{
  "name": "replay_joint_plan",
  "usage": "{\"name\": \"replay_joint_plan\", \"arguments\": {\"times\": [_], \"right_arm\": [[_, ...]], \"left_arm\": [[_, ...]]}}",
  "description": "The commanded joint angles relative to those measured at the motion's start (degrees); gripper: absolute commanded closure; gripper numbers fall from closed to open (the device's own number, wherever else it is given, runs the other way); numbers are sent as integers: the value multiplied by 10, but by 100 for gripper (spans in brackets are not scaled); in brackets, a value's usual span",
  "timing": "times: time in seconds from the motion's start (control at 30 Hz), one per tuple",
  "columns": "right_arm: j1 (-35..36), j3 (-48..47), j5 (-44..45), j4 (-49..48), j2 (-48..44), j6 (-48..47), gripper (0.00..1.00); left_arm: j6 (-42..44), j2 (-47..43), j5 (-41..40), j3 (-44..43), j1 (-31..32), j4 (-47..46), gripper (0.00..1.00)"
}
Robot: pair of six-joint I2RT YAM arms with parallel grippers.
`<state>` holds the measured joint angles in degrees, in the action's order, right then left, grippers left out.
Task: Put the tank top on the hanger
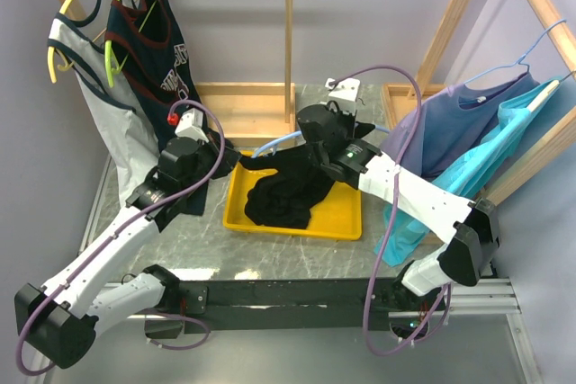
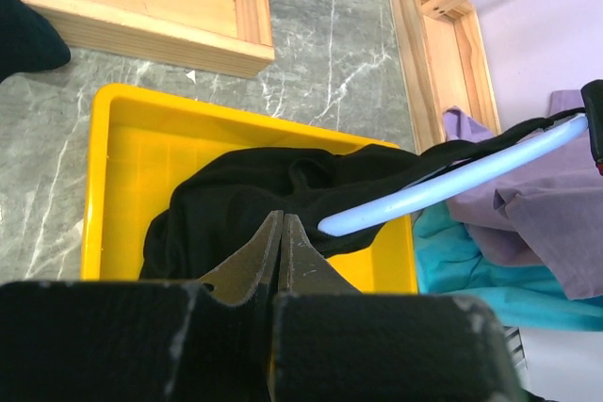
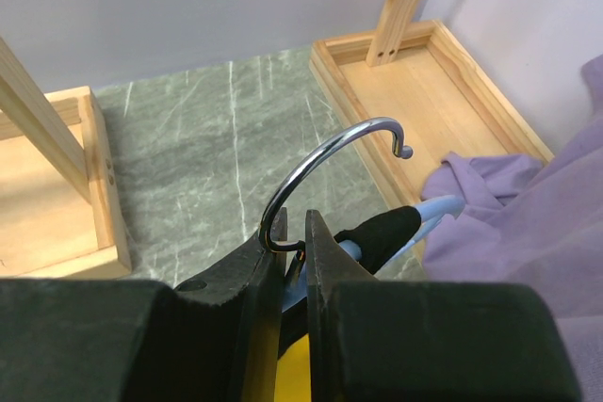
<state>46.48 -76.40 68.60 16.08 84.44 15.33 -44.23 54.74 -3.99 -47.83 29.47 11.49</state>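
Two arms reach over a grey marbled table (image 1: 270, 256) toward a shallow yellow plastic tray (image 1: 346, 227). The right end effector (image 3: 292, 233) has its fingers closed on the thin light-blue plastic hanger (image 2: 452, 185), just under its curved metal hook (image 3: 325, 152), and holds it in the air above the far side of the tray. The plain black sleeveless tank top (image 1: 283, 193) lies crumpled, mostly inside the tray. One part of it rises to the hanger, and in the left wrist view a black strip of fabric runs along the upper side of the blue hanger arm, whose rounded end is bare. Whether this arm passes through an opening of the tank top cannot be told.

The left end effector (image 2: 281, 228) has its fingers pressed together on a thin edge of the tank top. It points across the tray at the tank top.

On the wooden rack (image 1: 289, 42) at the far left hang a navy top with red trim (image 1: 148, 42) and a white-grey top (image 1: 99, 105), on yellow-green hangers (image 1: 109, 47). At the right hang a purple top (image 1: 459, 119) and a teal top (image 1: 477, 164).
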Motion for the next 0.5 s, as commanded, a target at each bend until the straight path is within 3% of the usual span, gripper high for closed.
{"name": "replay_joint_plan", "arguments": {"times": [0.0, 0.47], "right_arm": [[-1, 1, 34, -19, -24, 1, 100], [-6, -34, 20, 4, -4, 11, 100]], "left_arm": [[10, -5, 4, -19, -6, -23, 99], [-5, -25, 34, 53, -6, -45, 99]]}}
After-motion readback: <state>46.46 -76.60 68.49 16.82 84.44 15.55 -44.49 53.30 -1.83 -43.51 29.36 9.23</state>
